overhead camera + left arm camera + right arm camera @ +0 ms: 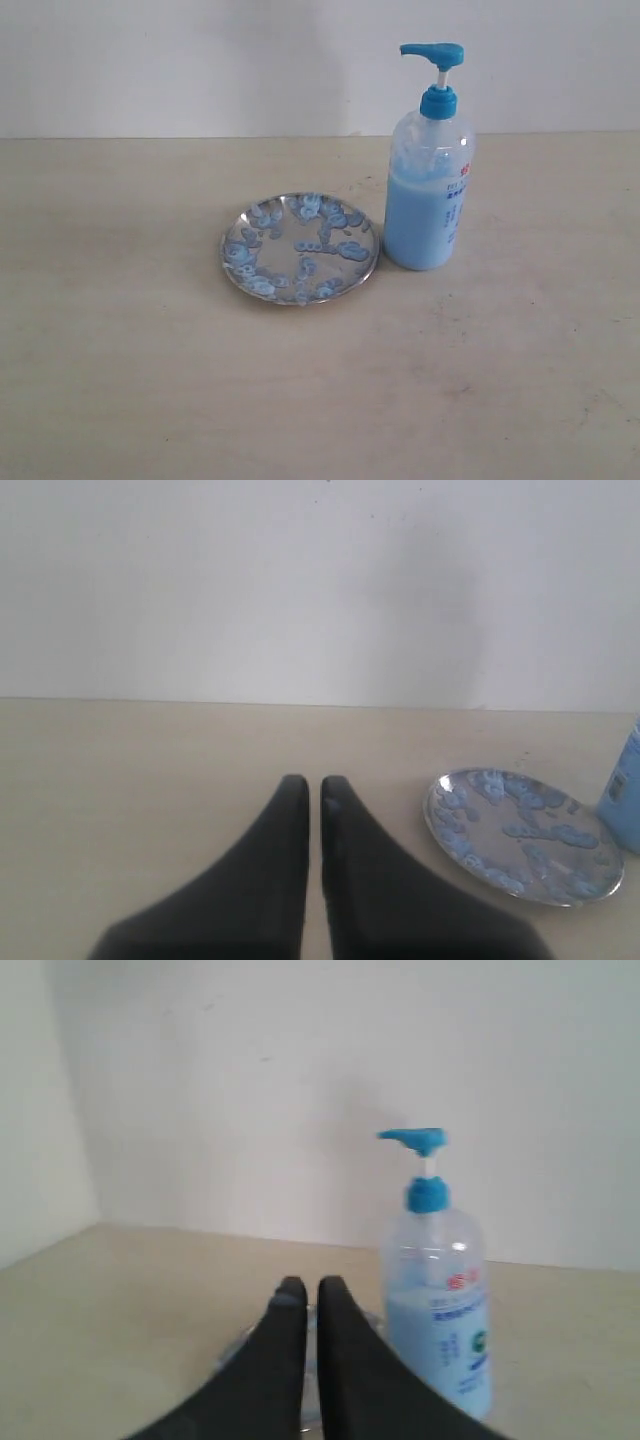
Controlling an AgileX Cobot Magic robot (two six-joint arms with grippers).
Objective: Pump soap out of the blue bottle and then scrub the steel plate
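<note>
On the table [150, 380], bottle [428, 190] beside soaped plate [300, 248]; left end effector [313, 790] and right end effector [305, 1295] pressed together, empty; plate scrub likely next.

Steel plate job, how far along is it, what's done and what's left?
Done, apparently: soap blobs already dot the steel plate, so pumping from the blue bottle looks finished. In hand: nothing; the left end effector and right end effector are both shut, empty and clear of both items. Left: scrubbing, since the blobs sit as separate unsmeared rings, and no scrubbing tool shows in any view.
</note>
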